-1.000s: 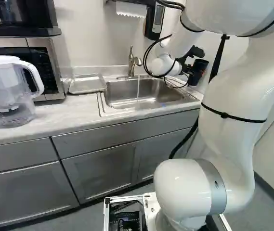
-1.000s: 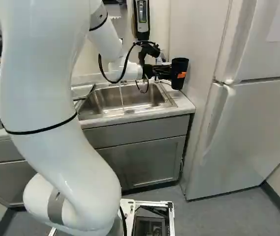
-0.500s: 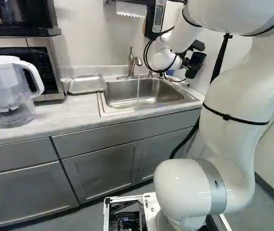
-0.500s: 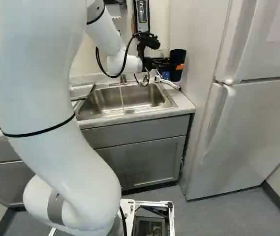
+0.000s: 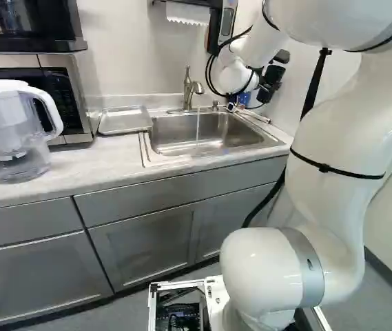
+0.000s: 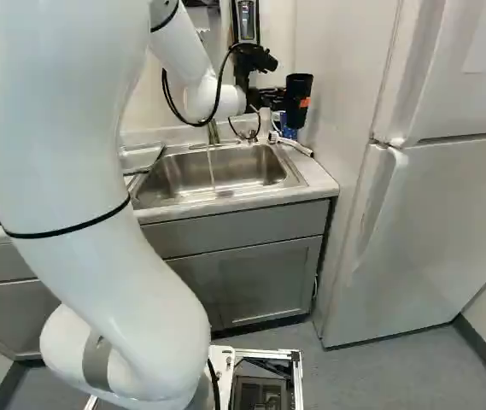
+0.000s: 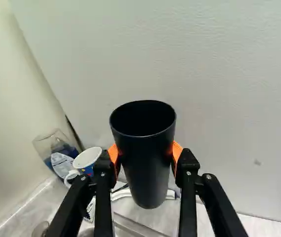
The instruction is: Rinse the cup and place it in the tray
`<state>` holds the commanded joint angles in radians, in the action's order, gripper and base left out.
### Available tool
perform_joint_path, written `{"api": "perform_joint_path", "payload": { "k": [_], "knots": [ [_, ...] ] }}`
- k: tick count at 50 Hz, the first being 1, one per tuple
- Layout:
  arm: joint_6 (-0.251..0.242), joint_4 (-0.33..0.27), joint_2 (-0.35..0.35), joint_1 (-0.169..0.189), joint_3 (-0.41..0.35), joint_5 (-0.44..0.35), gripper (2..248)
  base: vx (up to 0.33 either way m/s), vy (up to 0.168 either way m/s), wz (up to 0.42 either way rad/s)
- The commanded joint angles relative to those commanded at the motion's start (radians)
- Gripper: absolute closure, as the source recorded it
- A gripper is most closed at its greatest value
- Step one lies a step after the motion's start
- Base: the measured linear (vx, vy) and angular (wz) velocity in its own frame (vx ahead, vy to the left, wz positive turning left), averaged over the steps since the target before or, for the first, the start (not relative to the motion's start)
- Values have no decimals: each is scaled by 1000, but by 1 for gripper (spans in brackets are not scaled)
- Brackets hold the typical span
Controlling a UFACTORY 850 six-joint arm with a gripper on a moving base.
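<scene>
Above the counter (image 5: 75,162), the bent arm (image 6: 63,171) holds the cup (image 7: 147,165) nearly upright.

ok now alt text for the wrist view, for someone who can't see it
A black cup with its open mouth showing is gripped between the two orange pads of the black claw. Beyond it, beside the claw, are a white mug with a coloured outside and a clear container with something blue in it.

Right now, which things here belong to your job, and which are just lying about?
For the job: black cup, held in my gripper; faucet; running water; sink; tray.
Just there: pitcher, microwave, refrigerator, mug.
</scene>
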<state>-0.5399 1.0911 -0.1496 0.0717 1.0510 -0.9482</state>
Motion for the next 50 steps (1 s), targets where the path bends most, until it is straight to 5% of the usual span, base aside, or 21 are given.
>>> {"api": "perform_joint_path", "payload": {
  "k": [15,50],
  "knots": [
    [24,-70,13,-3,22,76,129,0,0,0],
    [379,-255,9,11,31,184,129,0,0,0]
  ]
}}
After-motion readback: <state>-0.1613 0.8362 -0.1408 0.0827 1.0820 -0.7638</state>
